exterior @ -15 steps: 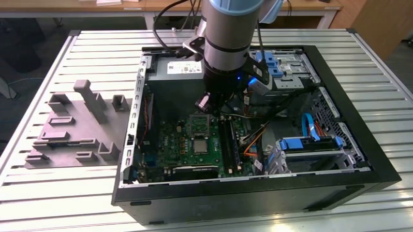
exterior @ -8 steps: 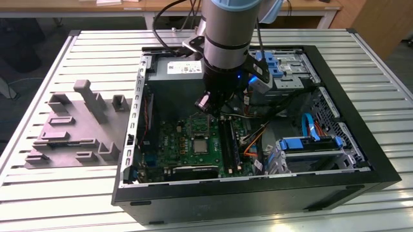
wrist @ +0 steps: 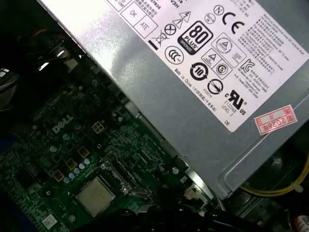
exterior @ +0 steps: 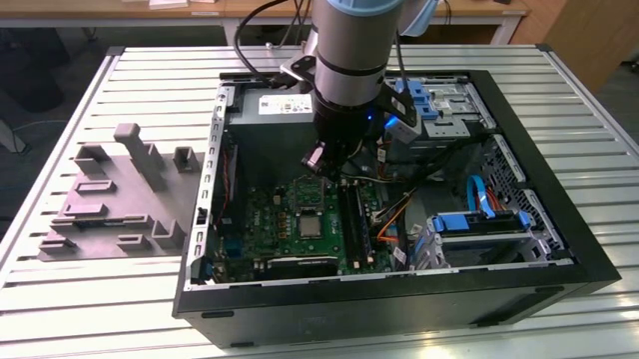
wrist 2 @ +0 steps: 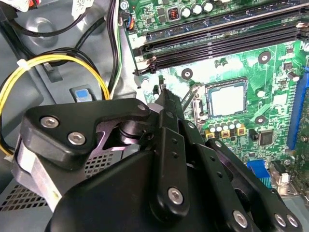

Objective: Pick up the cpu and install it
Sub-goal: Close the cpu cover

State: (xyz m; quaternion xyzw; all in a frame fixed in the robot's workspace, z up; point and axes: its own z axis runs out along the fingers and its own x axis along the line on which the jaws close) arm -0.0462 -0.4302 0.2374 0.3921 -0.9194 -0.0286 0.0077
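While cpu [wrist: 95,195] sits in socket, gripper [wrist 2: 161,94] tips meet, holding nothing; arm hides part of motherboard [exterior: 269,217].

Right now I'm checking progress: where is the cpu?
The cpu sits in the motherboard socket below the memory slots in the second wrist view, near the case's middle in the exterior view, below the gripper.

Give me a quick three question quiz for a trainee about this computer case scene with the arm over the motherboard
1. True or false: the cpu already lies in its socket on the motherboard.
2. In the exterior view, the grey moulded fixture lies on which side of the computer case?
A. the view's left
B. the view's right
3. Fill in: in the first wrist view, the large grey box with the white label lies beside the ____.

Key: 1 true; 2 A; 3 motherboard.
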